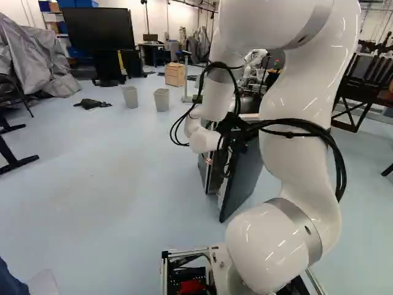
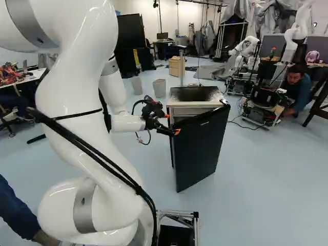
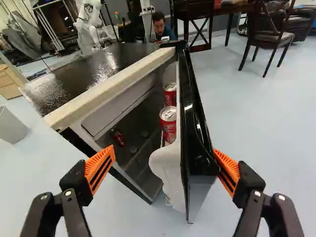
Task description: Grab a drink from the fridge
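1. Fridge (image 2: 193, 94): 1, ahead of the arm, dark top; its black door (image 2: 202, 148) stood ajar.
2. Red cans (image 3: 168, 123): 2, upright on the door's inner side, 1 behind the other.
3. Gripper (image 2: 172, 124): 1, at the door's upper edge; jaws wide, door between them, 1 orange pad (image 3: 227, 170) by its outer face, contact unclear.
4. Red item (image 3: 118, 138): 1, inside the fridge body, too dim to identify.
5. Bins (image 1: 161, 100): 2, beyond the fridge.

My arm (image 2: 77, 97): glossy white, rounded joints (image 1: 267, 249), grey bands (image 1: 304, 227), black cables (image 1: 341, 175). My gripper (image 2: 172, 124): black, ribbed orange pads (image 3: 101, 168), silver screws (image 3: 68, 193).
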